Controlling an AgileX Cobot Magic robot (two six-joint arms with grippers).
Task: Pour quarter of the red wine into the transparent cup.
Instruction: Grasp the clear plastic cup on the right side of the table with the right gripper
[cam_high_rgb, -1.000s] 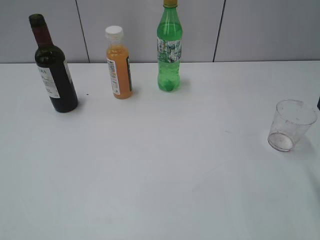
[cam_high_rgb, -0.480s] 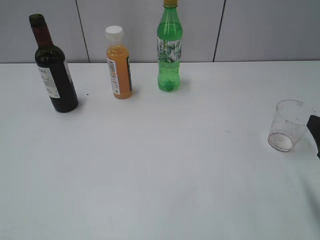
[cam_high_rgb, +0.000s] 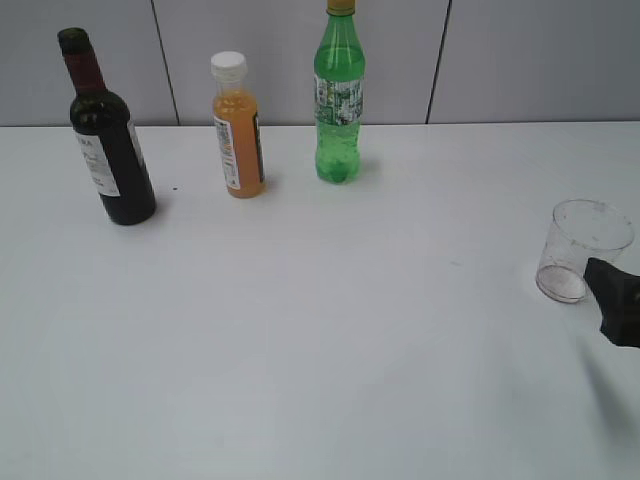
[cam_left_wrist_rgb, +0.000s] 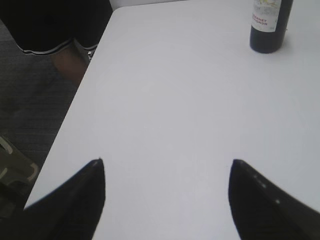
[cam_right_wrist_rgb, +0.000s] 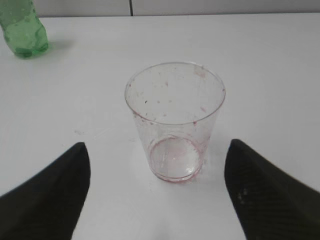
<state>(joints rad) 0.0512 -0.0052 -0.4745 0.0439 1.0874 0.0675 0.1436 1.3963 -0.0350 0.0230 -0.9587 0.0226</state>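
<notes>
The dark wine bottle with maroon foil neck and white label stands upright at the far left of the white table; its base shows in the left wrist view. The transparent cup stands upright at the right, empty, with reddish specks inside. My right gripper is open just in front of the cup, one finger on each side of it, not touching; one fingertip shows in the exterior view. My left gripper is open and empty above bare table near the left edge, well short of the bottle.
An orange-juice bottle with a white cap and a tall green soda bottle stand at the back, between wine bottle and cup. The green bottle's base shows in the right wrist view. The table's left edge drops to the floor.
My right gripper has come into the exterior view from the right edge and moved left toward the cup. The bottles and cup have not moved.
</notes>
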